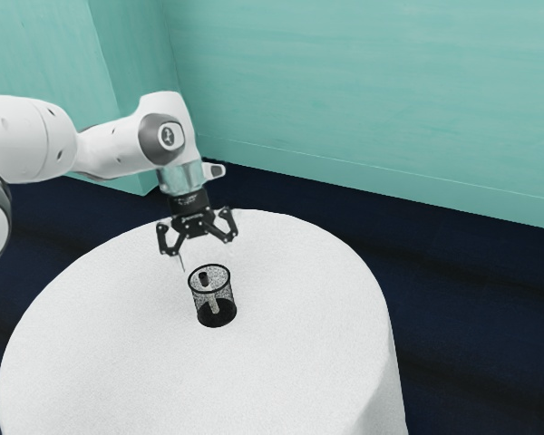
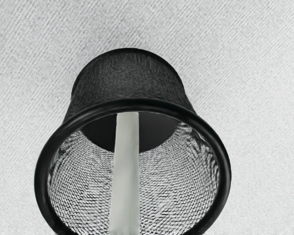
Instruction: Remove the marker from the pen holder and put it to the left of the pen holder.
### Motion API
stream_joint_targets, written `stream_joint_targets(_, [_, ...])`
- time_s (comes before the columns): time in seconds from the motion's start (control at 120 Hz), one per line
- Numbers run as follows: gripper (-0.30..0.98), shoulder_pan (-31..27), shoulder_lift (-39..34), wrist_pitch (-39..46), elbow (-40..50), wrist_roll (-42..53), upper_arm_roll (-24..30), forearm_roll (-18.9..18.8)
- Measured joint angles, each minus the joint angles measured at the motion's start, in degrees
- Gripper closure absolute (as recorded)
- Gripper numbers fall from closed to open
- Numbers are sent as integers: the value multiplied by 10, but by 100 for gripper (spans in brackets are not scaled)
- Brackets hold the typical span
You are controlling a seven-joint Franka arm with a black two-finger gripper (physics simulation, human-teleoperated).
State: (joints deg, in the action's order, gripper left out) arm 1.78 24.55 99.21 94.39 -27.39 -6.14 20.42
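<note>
White plastic-looking marker (image 2: 125, 181), probably light, stiff and smooth, stands in the black mesh pen holder (image 2: 137, 104) below the wide-spread black two-finger gripper (image 1: 199, 246); best gripped near its dark upper end (image 1: 204, 279).

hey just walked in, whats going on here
A robot arm has its gripper open above a mesh pen holder on a round white table. Nothing is in its grip. The marker is in the holder, leaning inside it. The job is to take it out and set it down to the left of the holder, and that hasn't happened yet.
</note>
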Motion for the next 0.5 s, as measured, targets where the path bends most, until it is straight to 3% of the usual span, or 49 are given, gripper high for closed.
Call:
stream_joint_targets(0.333, [2, 8, -7, -35, 28, -60, 0, -2])
stream_joint_targets(0.5, [16, 11, -11, -40, 30, -79, 1, -1])
